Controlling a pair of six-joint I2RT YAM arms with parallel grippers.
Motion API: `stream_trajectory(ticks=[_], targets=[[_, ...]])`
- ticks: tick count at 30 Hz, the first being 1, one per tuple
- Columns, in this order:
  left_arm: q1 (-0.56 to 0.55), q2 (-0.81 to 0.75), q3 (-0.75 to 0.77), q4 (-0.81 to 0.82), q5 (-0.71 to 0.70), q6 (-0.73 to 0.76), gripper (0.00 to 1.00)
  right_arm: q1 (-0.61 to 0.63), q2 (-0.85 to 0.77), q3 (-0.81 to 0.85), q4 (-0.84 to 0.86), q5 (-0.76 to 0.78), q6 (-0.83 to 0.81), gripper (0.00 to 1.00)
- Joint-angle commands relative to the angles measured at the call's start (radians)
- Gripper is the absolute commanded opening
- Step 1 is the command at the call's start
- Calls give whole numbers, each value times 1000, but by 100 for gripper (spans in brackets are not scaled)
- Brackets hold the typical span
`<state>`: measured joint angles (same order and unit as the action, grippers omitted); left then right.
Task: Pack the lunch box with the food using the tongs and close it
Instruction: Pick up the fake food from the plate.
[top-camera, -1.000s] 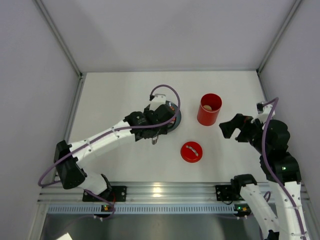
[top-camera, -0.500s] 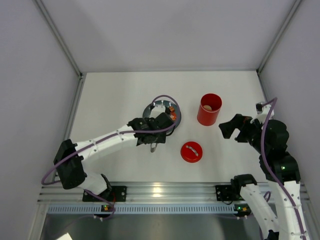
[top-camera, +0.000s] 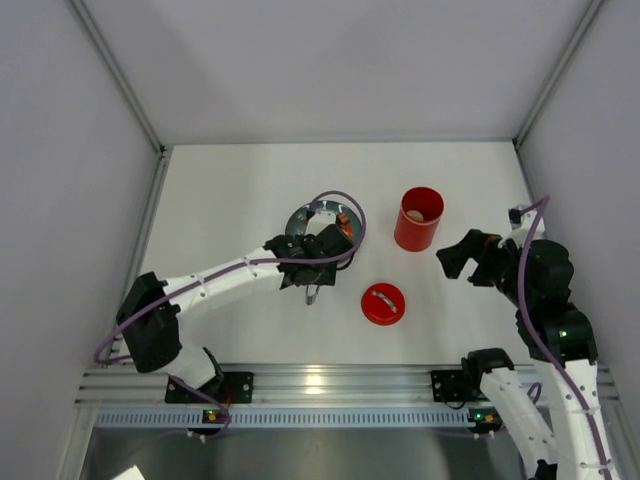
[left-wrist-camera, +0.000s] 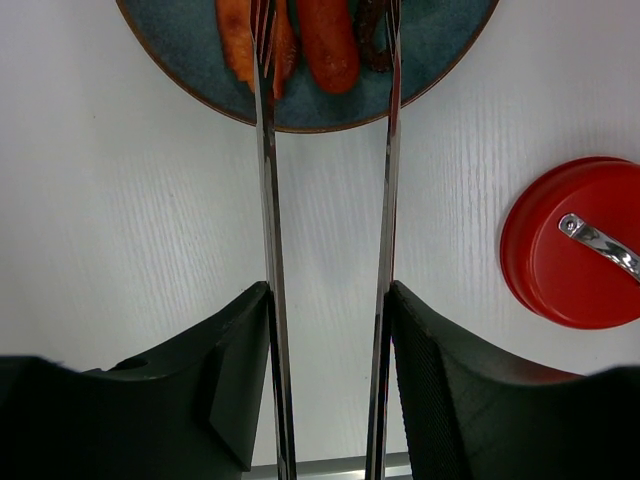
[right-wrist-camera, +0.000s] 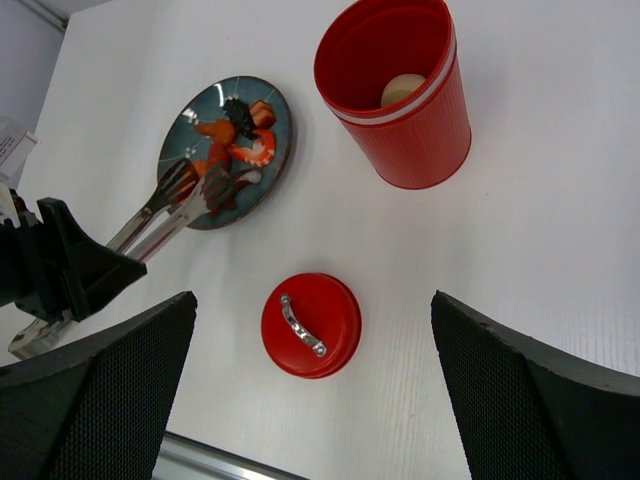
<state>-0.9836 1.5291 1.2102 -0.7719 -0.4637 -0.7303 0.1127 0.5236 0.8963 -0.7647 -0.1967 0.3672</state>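
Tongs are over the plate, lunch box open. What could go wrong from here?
1. The tongs in the left gripper bracket one orange-red piece, but another strip lies under one tip: closing might nudge it off the plate.
2. The carry to the lunch box crosses bare table, so a loosely pinched piece might drop.
3. The lid lies beside that path and might get bumped.

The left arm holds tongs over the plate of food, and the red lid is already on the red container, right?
Not quite: the right wrist view shows the lid lying on the table, apart from the open lunch box. The left gripper does hold the tongs over the plate.
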Motion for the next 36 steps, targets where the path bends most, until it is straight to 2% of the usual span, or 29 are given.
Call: stream_trajectory(ticks=[1,10,23,36], targets=[[23,-6,25,49,3,2,54,-10,-10,0,34,-1,-2,100],[75,-6,9,82,69,19,49,-8,-11,-10,36,0,-2,100],[106,62,64,57,145,71,48,-10,-14,-16,36,5,-1,100],[112,13,52,0,117,68,47,-10,-14,-17,38,3,1,100]])
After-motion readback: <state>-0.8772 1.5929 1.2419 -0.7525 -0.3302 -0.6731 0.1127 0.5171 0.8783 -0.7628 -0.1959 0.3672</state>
